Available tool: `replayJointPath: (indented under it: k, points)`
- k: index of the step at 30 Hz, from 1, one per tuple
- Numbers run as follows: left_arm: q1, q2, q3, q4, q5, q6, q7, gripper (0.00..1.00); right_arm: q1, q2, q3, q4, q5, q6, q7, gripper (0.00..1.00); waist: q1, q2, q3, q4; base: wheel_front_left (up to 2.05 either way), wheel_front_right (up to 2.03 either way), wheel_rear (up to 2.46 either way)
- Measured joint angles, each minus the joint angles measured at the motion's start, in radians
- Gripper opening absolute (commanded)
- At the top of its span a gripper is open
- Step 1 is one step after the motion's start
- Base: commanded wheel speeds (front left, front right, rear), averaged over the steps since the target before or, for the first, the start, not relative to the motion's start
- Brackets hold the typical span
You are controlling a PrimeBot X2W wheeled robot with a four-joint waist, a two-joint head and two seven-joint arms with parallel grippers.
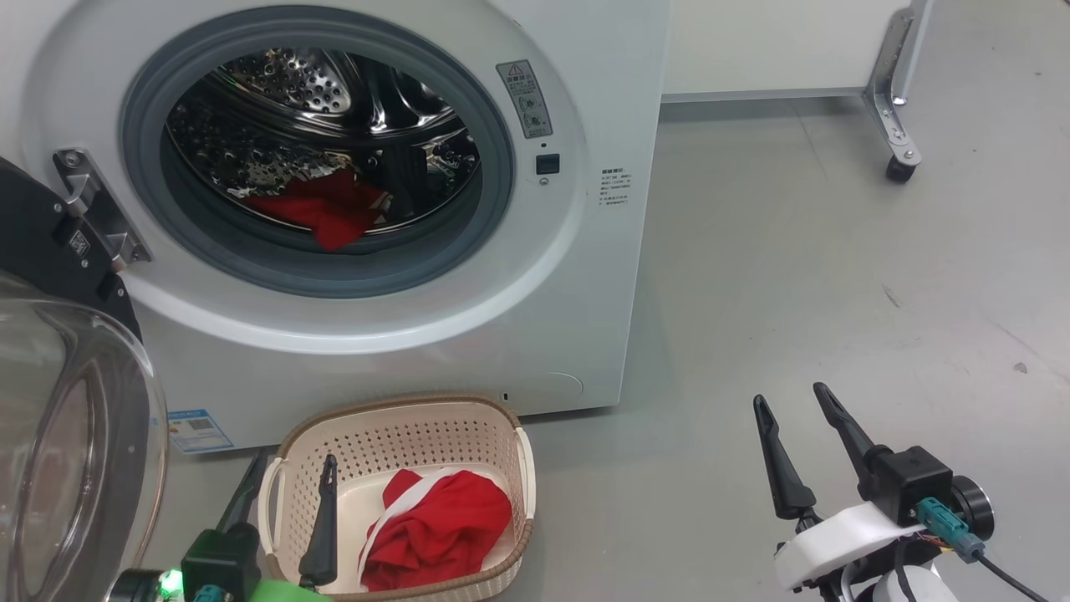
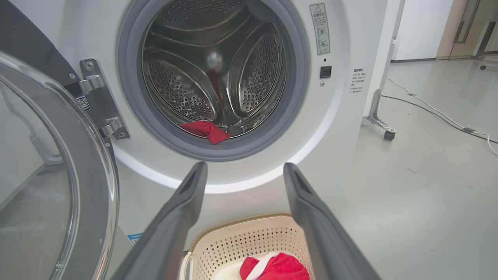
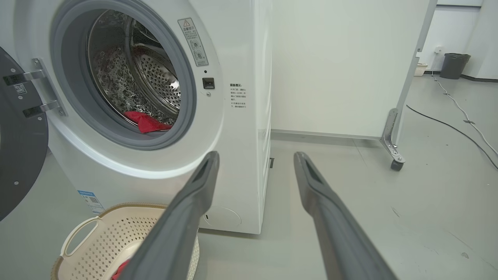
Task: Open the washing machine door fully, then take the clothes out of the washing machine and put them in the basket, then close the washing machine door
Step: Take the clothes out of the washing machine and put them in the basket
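Left gripper (image 2: 245, 167) and right gripper (image 1: 790, 395): fingers spread, apparently empty.

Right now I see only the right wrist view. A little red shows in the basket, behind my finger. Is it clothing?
Observer: Yes, a red garment with white trim lies inside the basket.
Operator: Where is the left hand?
Observer: The left hand is open at the basket's left end, one finger over its inside.
Operator: Is the door near it?
Observer: The glass bowl of the washing machine door bulges just left of that hand.
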Motion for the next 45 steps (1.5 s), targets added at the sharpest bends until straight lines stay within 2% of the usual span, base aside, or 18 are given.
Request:
replayJointPath:
  k: [26, 35, 45]
  points:
    - [0.034, 0.000, -0.017, -0.078, 0.001, 0.026, 0.006, 1.00, 0.010, 0.000, 0.012, -0.026, 0.006, 0.000, 0.000, 1.00, 0.0000, 0.0000, 0.017, 0.007, 0.00, 0.00, 0.00]
    - [0.019, 0.001, -0.043, -0.086, -0.006, 0.015, 0.036, 1.00, 0.007, 0.000, 0.020, -0.058, -0.001, 0.000, 0.000, 1.00, 0.0000, 0.0000, 0.084, 0.002, 0.00, 0.00, 0.00]
    - [-0.135, 0.011, -0.054, -0.028, 0.003, -0.002, 0.090, 1.00, -0.046, 0.000, 0.049, -0.095, -0.007, 0.001, 0.000, 1.00, 0.0000, 0.0000, 0.202, -0.016, 0.00, 0.00, 0.00]
